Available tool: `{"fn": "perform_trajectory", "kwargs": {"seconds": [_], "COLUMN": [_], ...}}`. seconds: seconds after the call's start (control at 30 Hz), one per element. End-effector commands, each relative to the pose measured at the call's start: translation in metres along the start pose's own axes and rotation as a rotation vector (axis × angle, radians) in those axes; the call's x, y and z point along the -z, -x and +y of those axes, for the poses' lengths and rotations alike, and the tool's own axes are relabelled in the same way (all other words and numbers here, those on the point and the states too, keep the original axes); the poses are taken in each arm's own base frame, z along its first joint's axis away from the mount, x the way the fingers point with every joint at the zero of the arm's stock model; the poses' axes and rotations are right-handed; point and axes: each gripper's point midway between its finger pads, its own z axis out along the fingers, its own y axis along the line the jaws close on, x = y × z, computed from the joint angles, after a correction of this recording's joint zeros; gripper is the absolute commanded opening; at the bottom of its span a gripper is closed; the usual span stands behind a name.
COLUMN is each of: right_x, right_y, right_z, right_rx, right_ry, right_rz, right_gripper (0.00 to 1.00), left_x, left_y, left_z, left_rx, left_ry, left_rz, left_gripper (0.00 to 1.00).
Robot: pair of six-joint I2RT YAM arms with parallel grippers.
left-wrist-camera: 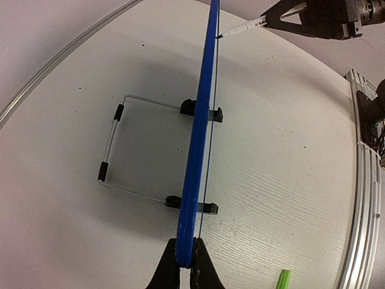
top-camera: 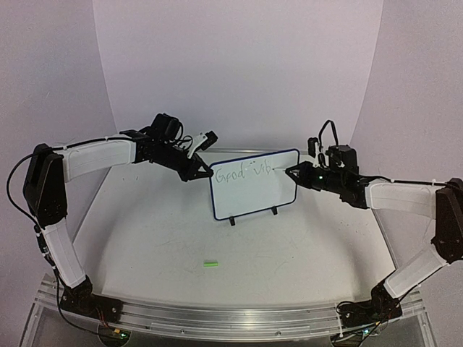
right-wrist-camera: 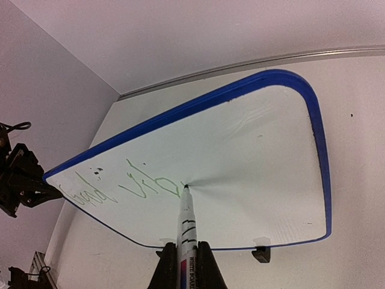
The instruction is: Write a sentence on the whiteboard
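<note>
Marker [right-wrist-camera: 185,224] clenched in my right end effector [right-wrist-camera: 186,257], tip touching whiteboard [right-wrist-camera: 252,150] where green sentence [right-wrist-camera: 126,188] reads "Good vib" | my left end effector [left-wrist-camera: 185,257] pinches whiteboard's side edge | whiteboard upright mid-table [top-camera: 159,231]

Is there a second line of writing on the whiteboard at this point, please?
No, the whiteboard carries only one line of the sentence, green "Good vib", with the marker tip resting at its end.

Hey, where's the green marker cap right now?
In the top view, the green cap lies on the table, in front of the left edge of the whiteboard, roughly midway between it and the arm bases.
</note>
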Motion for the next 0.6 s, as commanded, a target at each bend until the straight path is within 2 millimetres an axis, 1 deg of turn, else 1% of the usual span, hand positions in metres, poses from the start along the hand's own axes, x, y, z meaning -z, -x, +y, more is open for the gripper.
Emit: {"fn": "perform_trajectory", "kwargs": {"seconds": [0.0, 0.17, 0.33, 0.57], "right_x": [0.008, 0.013, 0.014, 0.004], "right_y": [0.028, 0.035, 0.038, 0.028], "right_z": [0.007, 0.009, 0.016, 0.018], "right_rx": [0.006, 0.008, 0.012, 0.009], "right_ry": [-0.011, -0.01, 0.017, 0.048], "right_rz": [-0.103, -0.128, -0.131, -0.084], "right_gripper": [0.0, 0.0, 0.0, 0.0], "left_x": [0.004, 0.005, 0.005, 0.006], "left_y": [-0.013, -0.012, -0.012, -0.011], "left_z": [0.015, 0.014, 0.014, 0.014], "left_rx": [-0.028, -0.029, -0.03, -0.031], "left_ry": [0.088, 0.087, 0.087, 0.087], "left_rz": [0.053, 0.051, 0.05, 0.05], "left_gripper": [0.0, 0.0, 0.0, 0.0]}}
